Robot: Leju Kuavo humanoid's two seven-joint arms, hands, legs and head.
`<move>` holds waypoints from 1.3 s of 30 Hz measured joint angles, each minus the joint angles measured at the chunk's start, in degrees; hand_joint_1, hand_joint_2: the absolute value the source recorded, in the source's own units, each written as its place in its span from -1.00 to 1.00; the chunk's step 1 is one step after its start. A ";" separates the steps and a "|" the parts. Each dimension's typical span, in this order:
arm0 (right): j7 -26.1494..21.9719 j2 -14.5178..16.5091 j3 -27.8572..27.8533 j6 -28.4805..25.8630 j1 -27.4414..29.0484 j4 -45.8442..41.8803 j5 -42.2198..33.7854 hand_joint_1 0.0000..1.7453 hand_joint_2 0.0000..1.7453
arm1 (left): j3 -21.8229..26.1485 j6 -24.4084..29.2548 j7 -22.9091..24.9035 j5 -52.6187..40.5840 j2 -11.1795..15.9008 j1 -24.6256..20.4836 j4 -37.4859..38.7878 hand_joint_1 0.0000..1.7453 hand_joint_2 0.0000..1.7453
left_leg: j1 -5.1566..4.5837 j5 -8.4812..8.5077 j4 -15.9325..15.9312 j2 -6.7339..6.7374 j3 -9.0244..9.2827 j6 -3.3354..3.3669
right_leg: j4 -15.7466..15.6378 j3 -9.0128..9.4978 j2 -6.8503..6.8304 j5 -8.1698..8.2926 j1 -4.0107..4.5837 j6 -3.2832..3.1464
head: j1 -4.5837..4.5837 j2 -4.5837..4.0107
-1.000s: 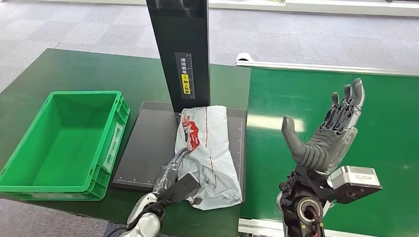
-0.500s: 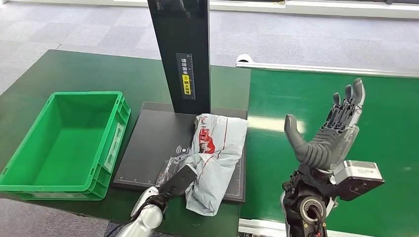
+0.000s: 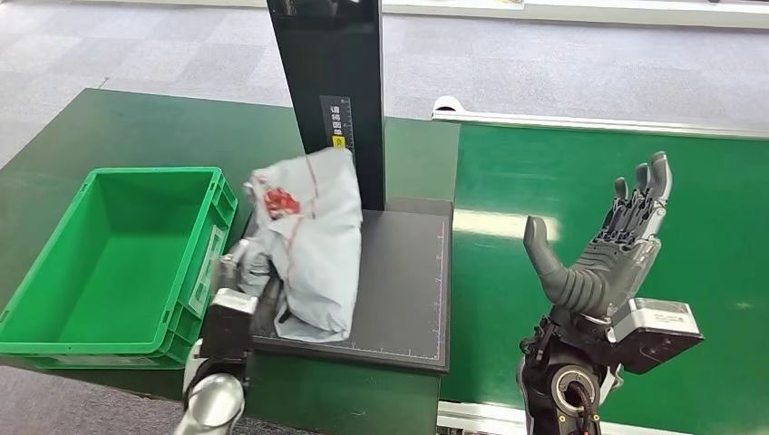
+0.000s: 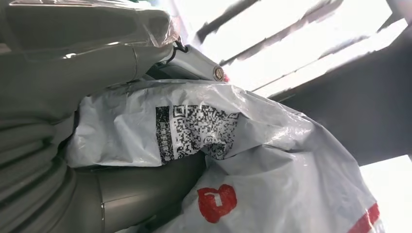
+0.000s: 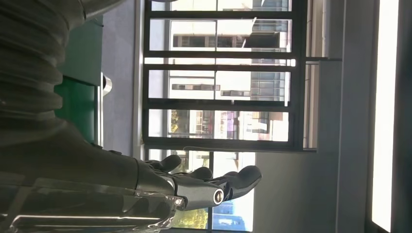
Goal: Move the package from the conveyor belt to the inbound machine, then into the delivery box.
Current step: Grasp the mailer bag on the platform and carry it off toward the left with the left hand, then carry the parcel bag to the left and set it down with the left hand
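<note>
The package [image 3: 308, 240] is a crumpled grey plastic mailer with red print. My left hand [image 3: 238, 272] grips it and holds it up over the left edge of the inbound machine's black plate [image 3: 399, 281], next to the green delivery box [image 3: 109, 258]. In the left wrist view the package [image 4: 252, 160] shows a QR code and red marks, pressed against my left hand [image 4: 97, 116]. My right hand [image 3: 603, 249] is raised over the green conveyor belt [image 3: 580, 190], palm up, fingers spread, holding nothing. The right wrist view shows the right hand [image 5: 194, 187] against windows.
The machine's black upright column [image 3: 331, 91] rises just behind the package. The delivery box stands with nothing inside it on the green table [image 3: 109, 136]. A white rail [image 3: 598, 125] borders the belt's far side. Grey floor lies beyond.
My left hand has lifted the package off the plate's middle and carried it left, toward the delivery box. The right hand has stayed raised and open.
</note>
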 joint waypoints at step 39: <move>-0.32 0.31 -1.17 -2.32 2.22 1.33 -1.36 -1.00 1.00 | 26.73 9.89 7.18 -0.43 7.19 -13.76 14.38 0.90 1.00 | 0.05 0.08 0.00 0.14 0.05 -0.05 | 0.02 0.00 0.09 0.06 0.08 -0.08 | 0.01 0.00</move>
